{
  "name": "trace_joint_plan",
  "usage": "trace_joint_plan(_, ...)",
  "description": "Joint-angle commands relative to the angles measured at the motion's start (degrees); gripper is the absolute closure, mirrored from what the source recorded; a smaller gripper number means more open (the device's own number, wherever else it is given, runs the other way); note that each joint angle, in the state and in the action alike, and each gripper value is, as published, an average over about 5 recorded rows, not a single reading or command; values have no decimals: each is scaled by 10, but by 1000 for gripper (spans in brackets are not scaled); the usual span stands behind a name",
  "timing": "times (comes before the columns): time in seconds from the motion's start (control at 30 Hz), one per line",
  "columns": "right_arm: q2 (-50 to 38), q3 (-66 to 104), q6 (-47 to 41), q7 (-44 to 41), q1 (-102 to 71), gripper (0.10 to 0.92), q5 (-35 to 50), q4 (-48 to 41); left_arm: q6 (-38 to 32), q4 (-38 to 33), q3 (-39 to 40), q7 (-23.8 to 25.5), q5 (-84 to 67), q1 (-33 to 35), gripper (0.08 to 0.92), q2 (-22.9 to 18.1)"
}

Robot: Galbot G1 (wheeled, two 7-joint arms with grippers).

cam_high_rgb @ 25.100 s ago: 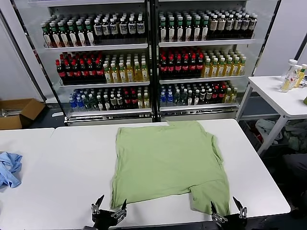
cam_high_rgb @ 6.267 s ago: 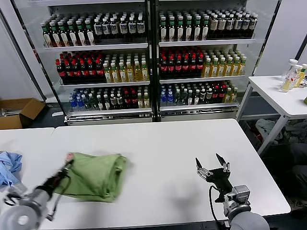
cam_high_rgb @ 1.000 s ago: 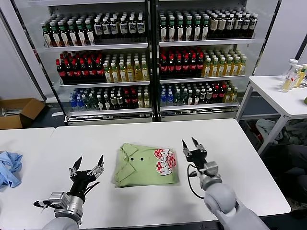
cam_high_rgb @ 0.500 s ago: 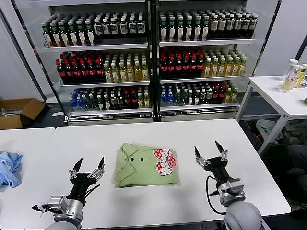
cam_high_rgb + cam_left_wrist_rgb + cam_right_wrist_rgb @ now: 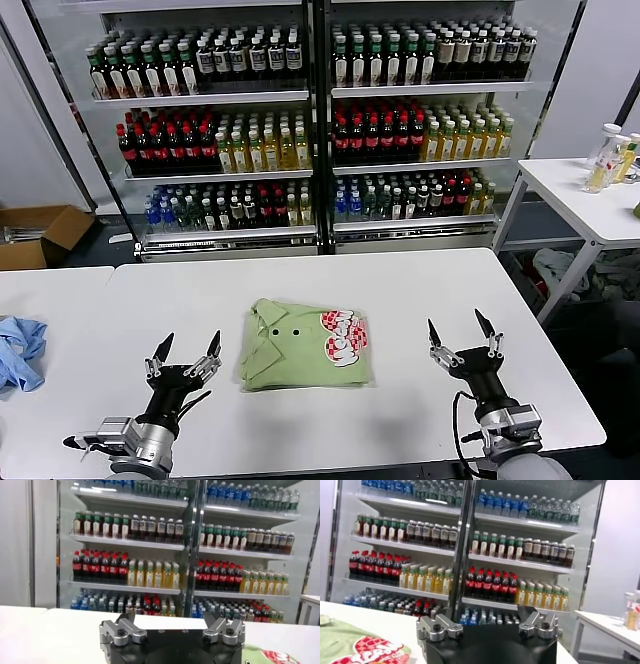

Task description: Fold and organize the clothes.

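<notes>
The clothes, a light green polo shirt (image 5: 305, 345), lie folded into a neat rectangle at the middle of the white table (image 5: 330, 275), collar and dark buttons up, with the red-and-white logo (image 5: 345, 335) showing. My left gripper (image 5: 187, 345) stands open to the left of the shirt, apart from it and holding nothing. My right gripper (image 5: 454, 322) stands open to the right, also empty and clear of the cloth. An edge of the shirt (image 5: 270, 656) shows past my left gripper (image 5: 171, 621) in the left wrist view. The logo corner (image 5: 360, 650) shows beside my right gripper (image 5: 487, 617) in the right wrist view.
A smaller light blue garment (image 5: 18, 350) lies crumpled on the adjoining table at far left. Drink coolers full of bottles (image 5: 310, 130) stand behind the table. A cardboard box (image 5: 40, 232) sits on the floor at left. At right, a side table (image 5: 590, 195) carries bottles.
My right gripper has drawn back from the shirt's right edge, moving right and toward the table's front, and its jaws have stayed open. The left gripper shifted slightly nearer. The shirt lies unchanged.
</notes>
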Motion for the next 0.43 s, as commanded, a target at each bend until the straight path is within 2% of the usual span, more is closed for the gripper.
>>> trace_joint_plan(0.03,6,28,-1,6,-41,202,-20,28,-1,-14,-4,0,2,11,177,-1)
trace_joint_plan(0.43,14,33,-30,7,-41,202,-13,43,-4,-18,-12,0,0,17,177,4)
